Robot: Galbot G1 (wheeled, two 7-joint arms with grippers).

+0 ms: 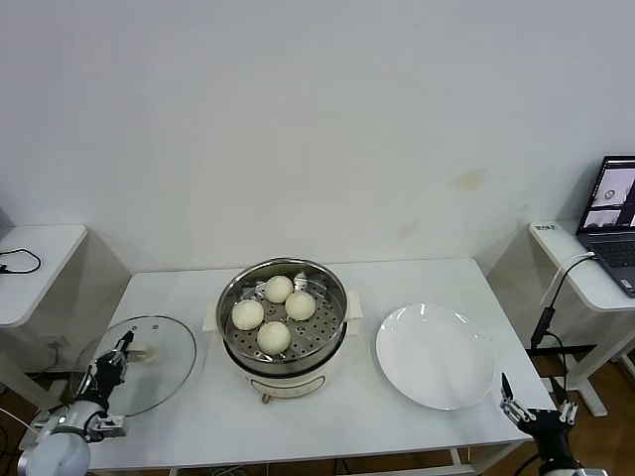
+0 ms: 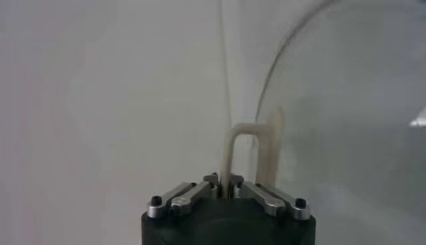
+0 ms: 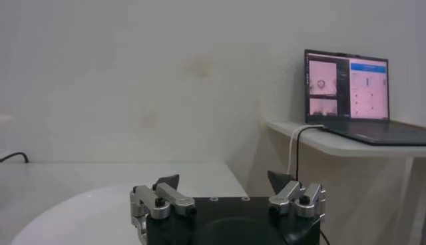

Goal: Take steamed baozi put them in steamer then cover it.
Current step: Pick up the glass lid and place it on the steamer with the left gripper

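Note:
Several cream-white baozi lie on the perforated floor of the steel steamer, which stands uncovered on its white base at the table's middle. The glass lid lies flat at the table's left edge. My left gripper is shut on the lid's cream loop handle. In the left wrist view the gripper pinches one leg of the handle, with the lid's glass behind. My right gripper is open and empty by the table's front right corner, and it shows in the right wrist view.
A flat white plate lies right of the steamer and shows in the right wrist view. A laptop sits on a side table at the far right, with a cable hanging down. Another side table stands at the left.

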